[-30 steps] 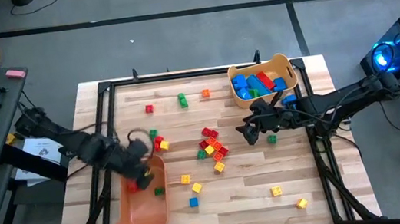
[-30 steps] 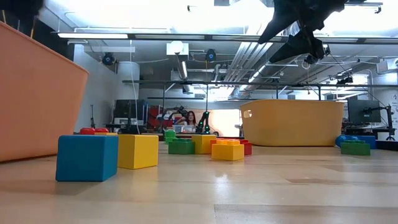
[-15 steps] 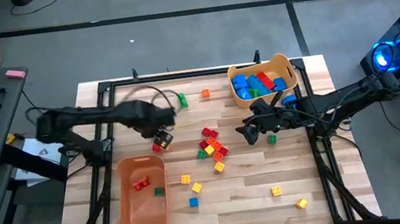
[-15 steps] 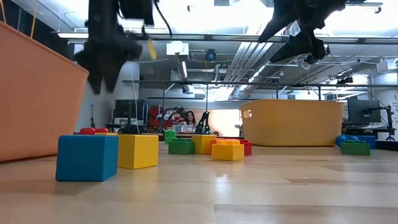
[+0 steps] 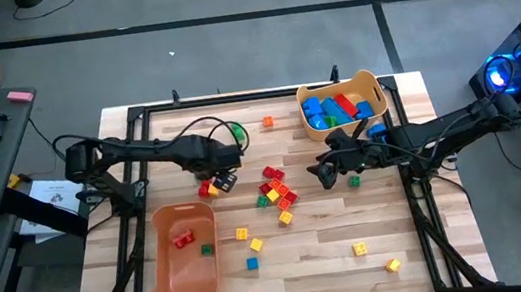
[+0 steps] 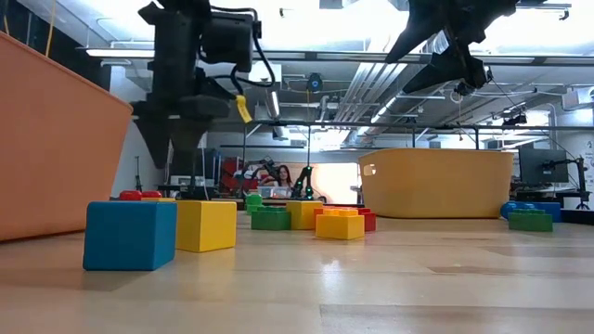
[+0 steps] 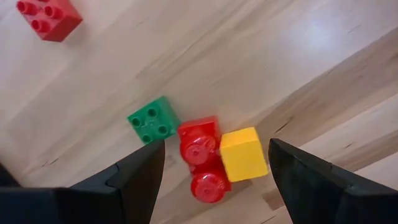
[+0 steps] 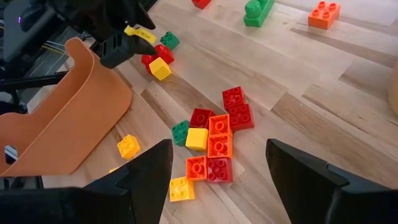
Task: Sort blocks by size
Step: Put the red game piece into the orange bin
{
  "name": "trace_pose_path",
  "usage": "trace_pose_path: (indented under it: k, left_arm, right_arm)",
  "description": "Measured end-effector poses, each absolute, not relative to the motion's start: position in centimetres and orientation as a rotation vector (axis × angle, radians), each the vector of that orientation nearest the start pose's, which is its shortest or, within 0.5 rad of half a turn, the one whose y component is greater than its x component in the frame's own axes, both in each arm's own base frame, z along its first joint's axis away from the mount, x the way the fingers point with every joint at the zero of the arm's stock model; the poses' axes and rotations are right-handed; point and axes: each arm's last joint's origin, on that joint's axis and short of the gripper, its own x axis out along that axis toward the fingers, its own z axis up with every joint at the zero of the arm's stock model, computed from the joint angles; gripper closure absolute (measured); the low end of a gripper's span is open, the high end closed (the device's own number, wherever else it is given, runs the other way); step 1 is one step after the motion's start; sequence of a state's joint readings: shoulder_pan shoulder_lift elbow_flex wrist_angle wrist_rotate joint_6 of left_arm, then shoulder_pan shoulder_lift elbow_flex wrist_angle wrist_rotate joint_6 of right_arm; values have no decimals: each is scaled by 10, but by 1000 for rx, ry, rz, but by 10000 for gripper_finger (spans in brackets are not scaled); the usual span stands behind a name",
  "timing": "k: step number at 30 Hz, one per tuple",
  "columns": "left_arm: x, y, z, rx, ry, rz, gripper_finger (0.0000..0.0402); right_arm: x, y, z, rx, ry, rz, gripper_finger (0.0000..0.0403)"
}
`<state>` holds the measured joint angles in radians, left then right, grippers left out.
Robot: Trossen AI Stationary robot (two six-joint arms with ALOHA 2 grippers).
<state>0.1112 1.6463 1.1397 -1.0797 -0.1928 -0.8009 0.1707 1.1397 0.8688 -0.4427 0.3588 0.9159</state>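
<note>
Hovering open left hand (image 7: 211, 171) straddling red block (image 7: 202, 160) and yellow block (image 7: 243, 154).

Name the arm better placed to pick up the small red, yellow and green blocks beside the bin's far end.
Left. Its open hand hangs directly over the red block and yellow block. The right hand waits across the table, near the other bin.

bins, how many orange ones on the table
2. One bin lies open near the table's front left with a few blocks inside; the other stands at the back right, full of blue, red and green blocks. None seems hidden.
</note>
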Motion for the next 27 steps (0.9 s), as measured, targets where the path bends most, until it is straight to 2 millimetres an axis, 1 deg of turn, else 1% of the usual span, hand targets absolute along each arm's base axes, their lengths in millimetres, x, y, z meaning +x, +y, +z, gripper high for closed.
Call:
trace_pose_path:
  k: [4,9,11,14,19,24,27]
  left_arm:
    - [276,37,202,-519,1433,827,129]
    - [265,39,184,-579,1501,808,129]
    - [264,40,176,-606,1500,794,129]
    - [262,40,171,-617,1488,794,129]
    - [265,42,170,-621,1446,784,129]
    - [264,52,173,-636,1433,773,129]
    - [263,57,174,-665,1433,735,129]
  right_arm:
    - [232,30,273,683,553,-471,147]
    - [232,30,273,668,559,-461,147]
    - [232,30,273,667,559,-461,147]
    - [232,30,273,667,559,-461,147]
    - [232,30,273,667,559,-461,147]
    - [232,30,273,667,559,-461,147]
    - [232,30,273,667,559,-461,147]
